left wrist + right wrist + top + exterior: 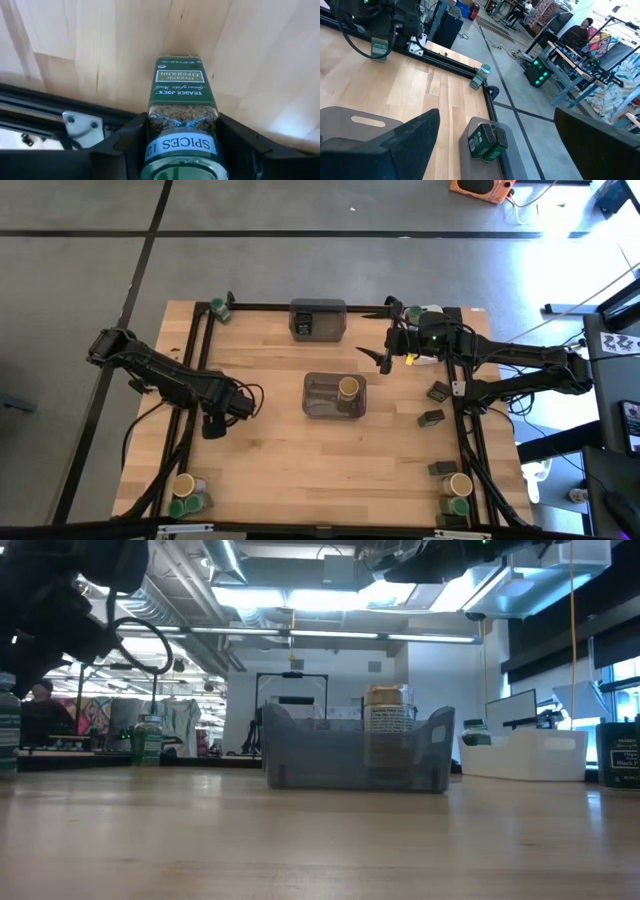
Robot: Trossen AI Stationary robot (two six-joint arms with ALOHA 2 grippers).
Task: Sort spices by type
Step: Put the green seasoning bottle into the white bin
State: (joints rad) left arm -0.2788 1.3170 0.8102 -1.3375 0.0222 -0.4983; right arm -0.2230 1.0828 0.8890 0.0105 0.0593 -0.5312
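Observation:
My left gripper (pixel 214 423) points steeply down near the table's left rail, shut on a green-labelled oregano jar (pixel 181 107), also seen from the right wrist (pixel 379 48). My right gripper (pixel 385 356) hangs open and clear of everything, high over the far right of the table. A grey bin (pixel 322 408) in the middle holds an upright tan-lidded jar (pixel 348 387). A far grey bin (pixel 506 150) holds green-labelled jars (pixel 487 140). More jars and dark tins stand at the table's corners and right side. My left gripper has the oregano jar's glass body (pixel 182 117) between its two fingers (pixel 131 142), one on each side, just below the lid end. The fingers come from above, slanting down along the jar. The jar's bottom end (pixel 177 59) is at the tabletop; whether it is clear I cannot tell.
A green-lidded jar (pixel 218 308) stands at the far left corner. Tan- and green-lidded jars (pixel 186 492) stand at the near left corner, others (pixel 458 490) at the near right. Dark tins (pixel 435 405) sit by the right rail. A black frame rail (pixel 45 102) runs beside my left gripper.

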